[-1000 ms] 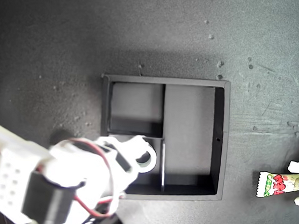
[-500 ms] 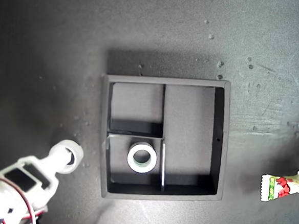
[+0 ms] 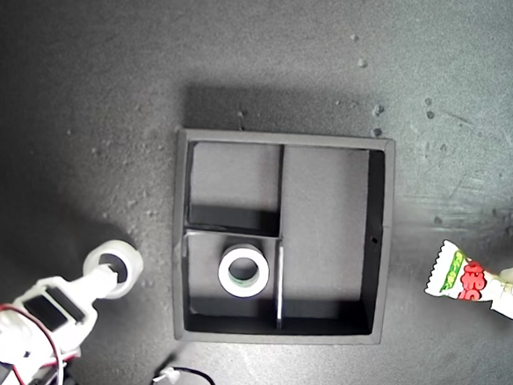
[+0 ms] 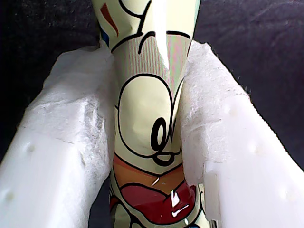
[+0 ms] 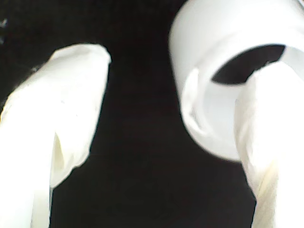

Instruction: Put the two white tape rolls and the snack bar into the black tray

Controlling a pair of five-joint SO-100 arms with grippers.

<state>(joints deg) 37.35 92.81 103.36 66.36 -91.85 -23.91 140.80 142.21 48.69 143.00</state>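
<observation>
Tape roll (image 3: pixel 114 269) hangs on one finger of my second gripper (image 5: pixel 166 133), jaws spread, finger threaded through the hole, just outside the black tray (image 3: pixel 373 245) wall on the exterior view's left. Its twin (image 3: pixel 247 270) lies flat in a small compartment. At that view's right, my first gripper (image 4: pixel 149 142) is clenched on the snack bar (image 3: pixel 462 282), long axis running out from the jaws toward the tray.

We see a dark grey table top (image 3: pixel 114 86) that looks rough and has little specks. Bright light shines from above and makes soft shadows.
</observation>
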